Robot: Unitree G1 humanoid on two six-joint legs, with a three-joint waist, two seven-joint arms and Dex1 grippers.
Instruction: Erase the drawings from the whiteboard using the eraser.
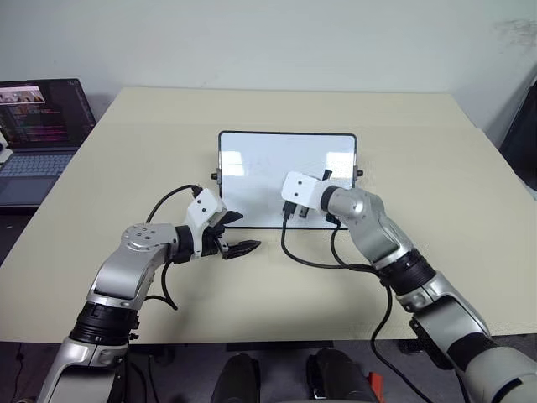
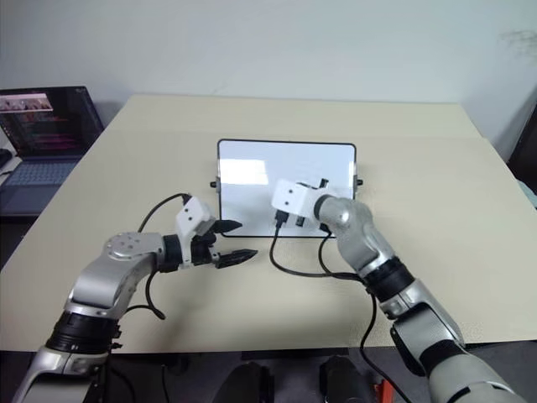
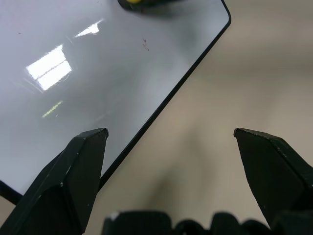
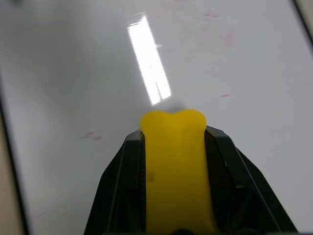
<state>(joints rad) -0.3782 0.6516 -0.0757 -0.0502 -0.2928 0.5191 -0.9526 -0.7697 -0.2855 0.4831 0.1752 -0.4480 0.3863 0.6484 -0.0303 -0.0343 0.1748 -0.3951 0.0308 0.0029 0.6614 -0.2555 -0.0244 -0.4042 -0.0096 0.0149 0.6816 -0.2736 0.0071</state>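
Right wrist view looks at a slant along the eraser (image 4: 175,161), a yellow block pinched between the two black fingers (image 4: 122,186) of the right gripper (image 4: 174,147), its front end pressed against or just above the whiteboard (image 4: 73,73). Faint red smudges of the drawings (image 4: 92,136) lie to either side of it, pale and thin; whether the eraser actually touches the glossy surface is hard to tell from here.

From the head views, the whiteboard (image 1: 260,159) stands tilted near the middle of the beige table (image 1: 126,151), long side facing the robot, with small black knobs on its short sides. The right gripper (image 1: 295,206) reaches over the near right part of the board, clenched on the eraser, its cables trailing back across the table.

The left gripper (image 1: 239,233) hovers just off the board's near left corner, jaws spread wide and grasping nothing. Its wrist view shows the two black fingertips (image 3: 80,166) apart, the board's black-framed edge running between them, with a tiny red mark (image 3: 145,45) on the white surface farther on and a sliver of the yellow eraser (image 3: 132,2) beyond that.

Off the table's far left edge sits an open laptop (image 1: 42,126), screen lit.
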